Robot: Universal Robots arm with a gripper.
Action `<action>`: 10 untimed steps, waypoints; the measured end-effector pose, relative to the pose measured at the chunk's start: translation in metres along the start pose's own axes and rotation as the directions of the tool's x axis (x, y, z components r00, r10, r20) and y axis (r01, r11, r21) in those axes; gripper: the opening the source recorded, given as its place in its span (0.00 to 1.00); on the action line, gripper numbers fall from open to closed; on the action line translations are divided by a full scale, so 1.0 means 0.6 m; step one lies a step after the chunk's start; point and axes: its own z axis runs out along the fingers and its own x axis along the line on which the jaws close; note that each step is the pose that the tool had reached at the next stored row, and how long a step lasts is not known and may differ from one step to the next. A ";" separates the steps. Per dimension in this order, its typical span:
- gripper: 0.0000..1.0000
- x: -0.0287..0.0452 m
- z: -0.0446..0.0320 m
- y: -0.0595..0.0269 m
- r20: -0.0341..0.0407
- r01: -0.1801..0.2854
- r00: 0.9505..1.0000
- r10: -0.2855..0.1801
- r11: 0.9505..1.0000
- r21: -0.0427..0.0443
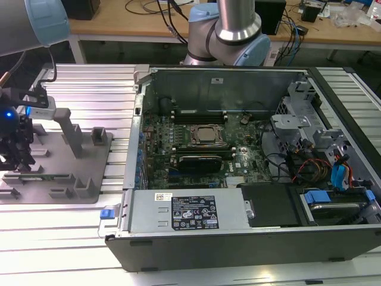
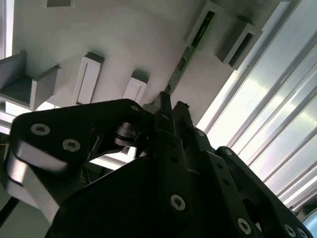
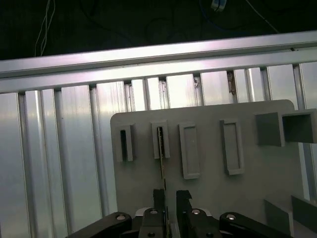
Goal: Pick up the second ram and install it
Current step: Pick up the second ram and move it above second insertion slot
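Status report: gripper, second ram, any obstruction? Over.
Robot gripper open, low over the gray holder plate. The second ram on edge in its holder, end close to the gripper, not gripped. Nothing blocking.

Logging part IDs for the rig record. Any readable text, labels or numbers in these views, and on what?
On the cover: a black label, print too small to read.
Beside it: a white sticker, barcode-like, unreadable.
On the motherboard: markings too blurred to read.
On the ram and the fixture: no legible text in either wrist view.
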 end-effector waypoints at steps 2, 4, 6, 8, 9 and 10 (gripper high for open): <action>0.27 0.000 0.000 0.000 0.000 0.001 1.000 -0.001 1.000 0.000; 0.34 0.000 0.000 0.000 0.000 0.002 1.000 -0.002 1.000 0.000; 0.34 0.000 0.000 0.000 0.000 0.002 1.000 -0.002 1.000 0.000; 0.34 0.000 0.001 0.000 0.000 0.004 1.000 -0.004 1.000 0.000; 0.34 0.000 0.002 0.000 0.000 0.005 1.000 -0.005 1.000 0.000; 0.34 0.000 0.003 0.000 0.000 0.005 1.000 -0.005 1.000 0.000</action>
